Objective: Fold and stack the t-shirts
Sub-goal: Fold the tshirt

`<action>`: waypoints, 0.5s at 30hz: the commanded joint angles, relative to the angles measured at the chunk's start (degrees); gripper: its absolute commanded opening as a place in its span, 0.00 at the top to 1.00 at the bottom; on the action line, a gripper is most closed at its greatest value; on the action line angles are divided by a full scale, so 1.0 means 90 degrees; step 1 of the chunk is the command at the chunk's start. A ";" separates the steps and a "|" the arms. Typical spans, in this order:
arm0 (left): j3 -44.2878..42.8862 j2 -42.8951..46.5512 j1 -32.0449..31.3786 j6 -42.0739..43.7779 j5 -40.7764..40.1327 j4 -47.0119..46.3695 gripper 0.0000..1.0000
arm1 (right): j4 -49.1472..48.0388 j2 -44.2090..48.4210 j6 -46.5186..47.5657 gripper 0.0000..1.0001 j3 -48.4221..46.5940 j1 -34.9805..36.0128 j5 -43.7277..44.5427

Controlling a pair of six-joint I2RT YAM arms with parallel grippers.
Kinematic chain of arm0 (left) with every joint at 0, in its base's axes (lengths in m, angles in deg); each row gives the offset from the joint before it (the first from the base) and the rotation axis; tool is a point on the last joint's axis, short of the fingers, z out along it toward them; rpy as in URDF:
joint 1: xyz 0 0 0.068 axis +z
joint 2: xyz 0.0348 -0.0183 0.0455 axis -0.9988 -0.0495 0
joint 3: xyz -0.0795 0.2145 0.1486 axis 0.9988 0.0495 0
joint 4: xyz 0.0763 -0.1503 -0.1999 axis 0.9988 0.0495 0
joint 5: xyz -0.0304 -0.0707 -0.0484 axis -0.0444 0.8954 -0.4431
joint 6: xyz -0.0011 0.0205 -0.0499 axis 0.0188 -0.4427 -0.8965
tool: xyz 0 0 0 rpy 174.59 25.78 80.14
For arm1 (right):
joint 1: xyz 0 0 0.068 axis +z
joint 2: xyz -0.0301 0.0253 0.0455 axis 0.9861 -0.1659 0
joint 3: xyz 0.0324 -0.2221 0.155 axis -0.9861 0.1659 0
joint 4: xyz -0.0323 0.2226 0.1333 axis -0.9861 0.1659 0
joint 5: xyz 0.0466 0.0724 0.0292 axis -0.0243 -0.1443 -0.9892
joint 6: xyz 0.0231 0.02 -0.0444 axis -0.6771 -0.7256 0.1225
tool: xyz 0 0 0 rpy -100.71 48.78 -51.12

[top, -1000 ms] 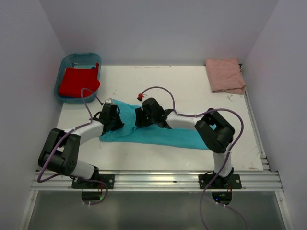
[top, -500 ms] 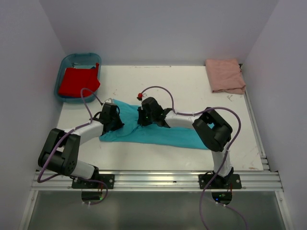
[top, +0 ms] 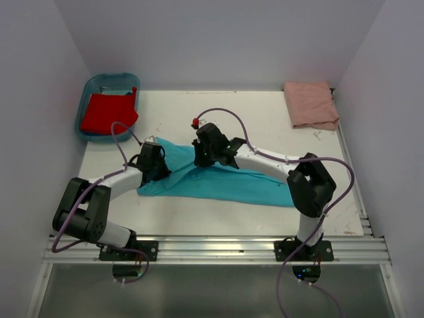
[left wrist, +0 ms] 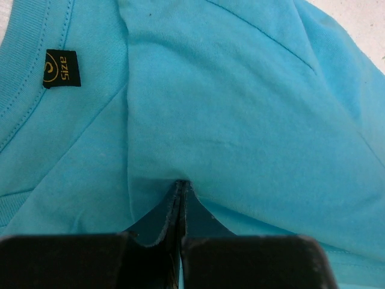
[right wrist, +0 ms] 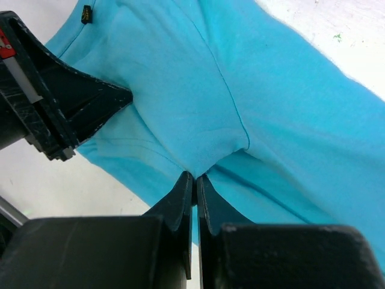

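Turquoise soft-cloth t-shirt (top: 228, 187): left tool (left wrist: 180, 185) and right tool (right wrist: 194, 176) each clamped tight on small pinch of fabric. Risk: shallow pinch slips, or lifts single layer, bunching fold.

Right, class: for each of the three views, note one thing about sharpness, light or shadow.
Top external: even, soft light, no glare, all sharp. Left wrist: turquoise t-shirt and its neck label crisp, left gripper dark below. Right wrist: t-shirt sharp, right gripper almost black, table corner washed out white.
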 commanded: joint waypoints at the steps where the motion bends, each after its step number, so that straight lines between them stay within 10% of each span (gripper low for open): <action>1: 0.0098 -0.0138 0.0064 0.0274 -0.0120 0.0349 1.00 | 0.1242 0.0239 -0.0058 1.00 -0.0670 -0.0029 0.0358; 5: 0.0078 -0.0177 0.0103 0.0313 -0.0120 0.0368 1.00 | 0.2636 -0.0306 -0.0146 0.97 -0.1355 0.0000 0.0310; 10: 0.0088 -0.0167 0.0152 0.0372 -0.0140 0.0368 1.00 | 0.3508 -0.0708 -0.0224 0.59 -0.1707 0.0030 0.0406; 15: 0.0088 -0.0138 0.0221 0.0430 -0.0130 0.0407 1.00 | 0.3626 -0.0552 -0.0381 0.48 -0.1580 0.0030 0.1070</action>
